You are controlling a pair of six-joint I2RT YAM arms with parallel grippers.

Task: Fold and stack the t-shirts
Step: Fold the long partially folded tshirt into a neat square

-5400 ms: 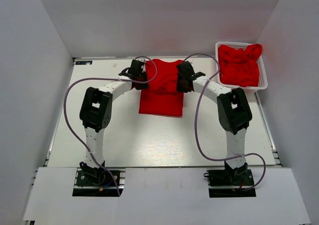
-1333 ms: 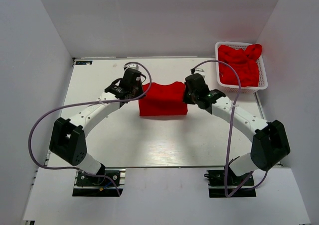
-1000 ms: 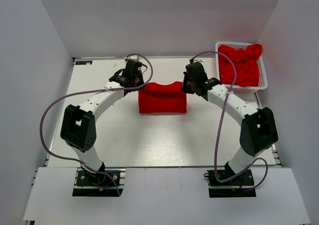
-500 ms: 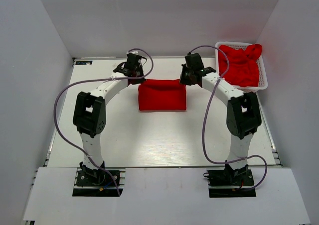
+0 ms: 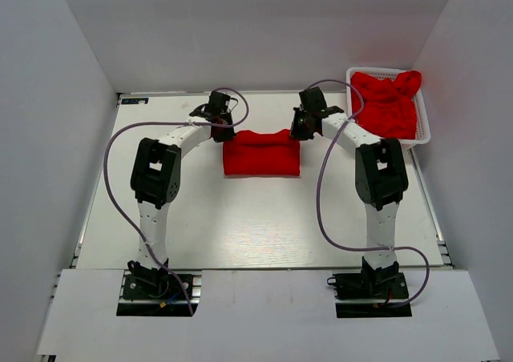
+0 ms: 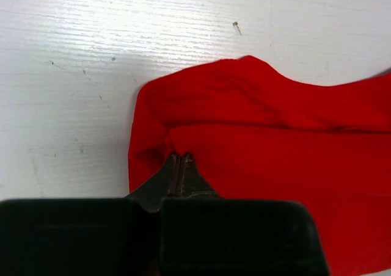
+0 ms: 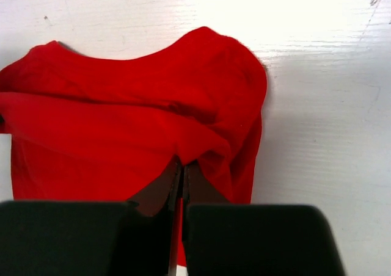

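Observation:
A red t-shirt (image 5: 261,152) lies folded into a short wide rectangle at the far middle of the table. My left gripper (image 5: 222,130) is shut on the cloth at its far left corner; the left wrist view shows the jaws pinching a fold of the t-shirt (image 6: 263,135). My right gripper (image 5: 296,130) is shut on the cloth at its far right corner; the right wrist view shows the jaws closed on the folded edge of the t-shirt (image 7: 134,129). More red t-shirts (image 5: 386,104) lie crumpled in the basket.
A white plastic lattice basket (image 5: 423,130) stands at the far right corner of the white table (image 5: 240,226). White walls close in the table on three sides. Purple cables loop from both arms.
Both grippers have carried the folded t-shirt a little farther away from me. Both arms have stretched out toward the far side.

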